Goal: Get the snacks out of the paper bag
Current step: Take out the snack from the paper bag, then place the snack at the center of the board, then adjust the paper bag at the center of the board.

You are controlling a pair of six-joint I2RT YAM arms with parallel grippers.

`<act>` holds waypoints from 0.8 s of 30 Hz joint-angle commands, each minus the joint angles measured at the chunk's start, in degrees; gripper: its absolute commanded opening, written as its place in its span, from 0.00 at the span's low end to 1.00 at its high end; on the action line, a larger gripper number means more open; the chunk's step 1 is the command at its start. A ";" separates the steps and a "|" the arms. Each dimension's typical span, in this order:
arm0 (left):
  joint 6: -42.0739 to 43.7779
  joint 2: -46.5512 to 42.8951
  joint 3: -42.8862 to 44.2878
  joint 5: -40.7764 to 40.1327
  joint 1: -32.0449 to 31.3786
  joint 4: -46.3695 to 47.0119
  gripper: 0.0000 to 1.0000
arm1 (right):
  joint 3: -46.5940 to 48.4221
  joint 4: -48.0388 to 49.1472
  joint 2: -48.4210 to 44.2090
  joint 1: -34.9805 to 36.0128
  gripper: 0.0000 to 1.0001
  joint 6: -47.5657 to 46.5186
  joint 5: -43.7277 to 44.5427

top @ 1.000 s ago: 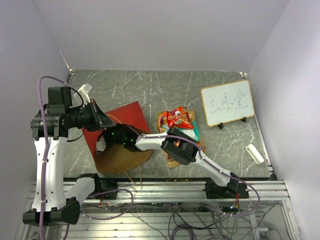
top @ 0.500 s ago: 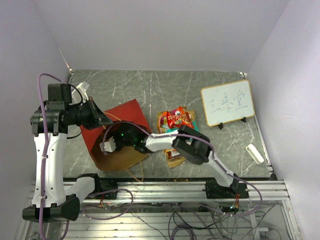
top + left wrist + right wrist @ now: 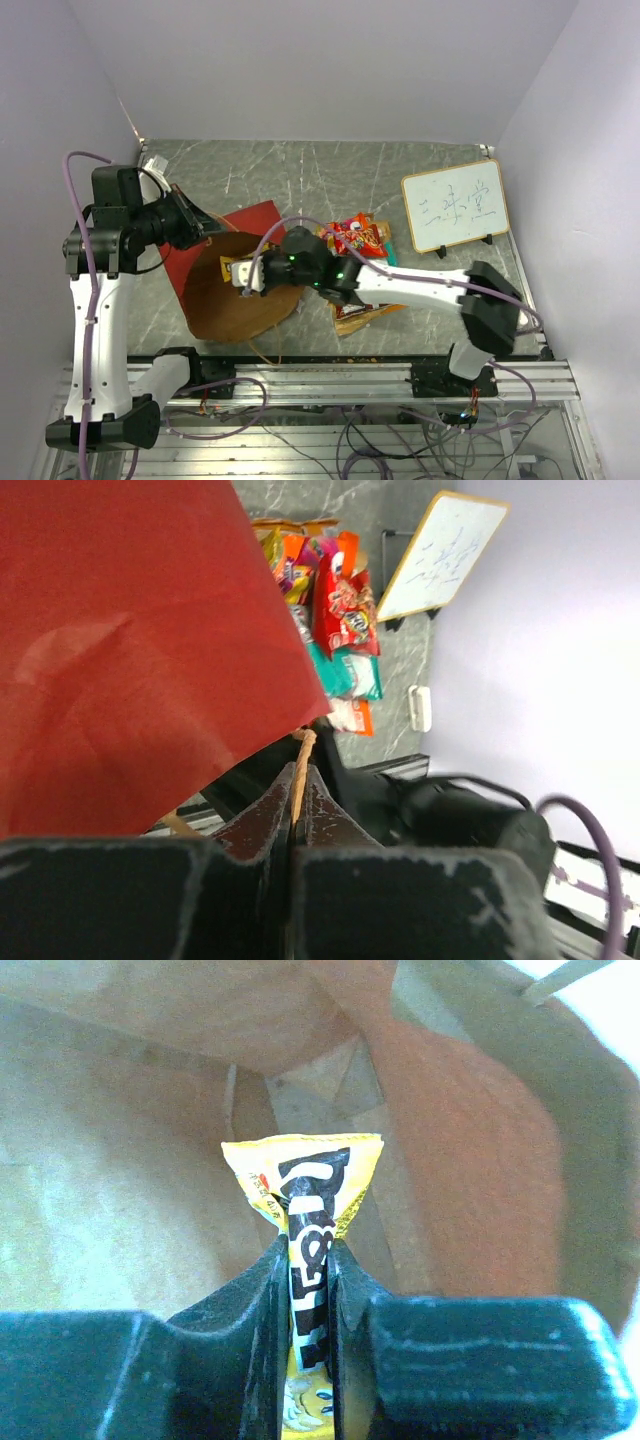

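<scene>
Pulling out: yellow packet (image 3: 305, 1175), clamped edge-on in right gripper (image 3: 308, 1250) inside paper bag (image 3: 225, 312) mouth.
Left gripper (image 3: 297, 785): pinched on twine handle (image 3: 303, 748), lifting bag open for access.
Snack pile (image 3: 358, 237): just beside bag.

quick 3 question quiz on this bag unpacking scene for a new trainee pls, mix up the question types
1. Pick one: the right arm's jaws are shut on A) a red packet, B) a yellow packet, C) a teal packet.
2. True or false: the left arm's jaws are shut on the twine handle of the paper bag.
3. Fill in: in the top view, the pile of packets lies between the bag and the ____.
Key: 1 B. 2 true. 3 whiteboard.
</scene>
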 commanded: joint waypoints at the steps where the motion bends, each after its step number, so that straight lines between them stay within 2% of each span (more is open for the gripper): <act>1: -6.92 0.24 -0.18 2.01 -0.24 8.84 0.07 | -2.04 -11.25 -10.53 0.31 0.00 2.12 -0.18; 6: -11.13 2.10 0.73 4.03 -0.27 15.44 0.07 | -3.60 -21.03 -22.48 0.04 0.00 0.55 6.94; 12: -16.81 5.23 2.33 6.84 -0.27 23.03 0.07 | -7.55 -20.50 -35.27 -3.46 0.00 5.70 15.48; 15: -20.73 6.23 2.39 7.88 -0.28 28.19 0.07 | -9.00 -21.17 -38.62 -8.60 0.00 9.97 19.01; 20: -18.62 7.94 5.45 5.68 -0.28 25.80 0.07 | -13.47 -25.90 -40.82 -17.67 0.00 7.75 16.77; 24: -12.47 8.24 7.57 0.69 -0.29 18.63 0.07 | -14.31 -33.03 -38.52 -25.09 0.00 0.34 6.55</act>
